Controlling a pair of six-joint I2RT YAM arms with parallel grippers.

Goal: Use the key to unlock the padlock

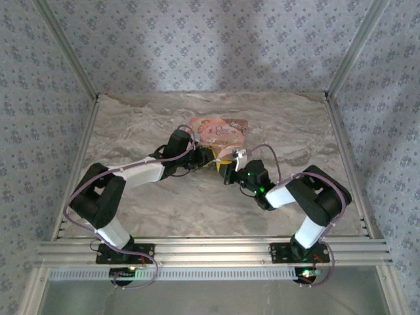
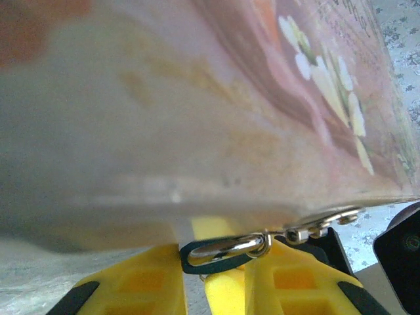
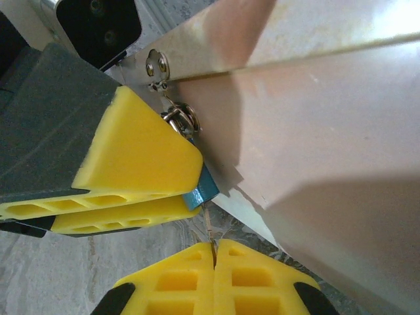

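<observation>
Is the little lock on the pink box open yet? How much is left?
Not yet. Done: the left gripper pinches the small blue metal padlock on the metal hasp of the pink picture box. In hand: the right gripper is shut on something thin beside it; I can't tell if that's the key. Left: the lock's silver shackle looks closed, so unlocking remains.

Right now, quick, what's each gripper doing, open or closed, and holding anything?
Left gripper: closed on the padlock.
Right gripper: closed; a thin sliver sticks out between its fingertips, cannot tell what it is.
</observation>
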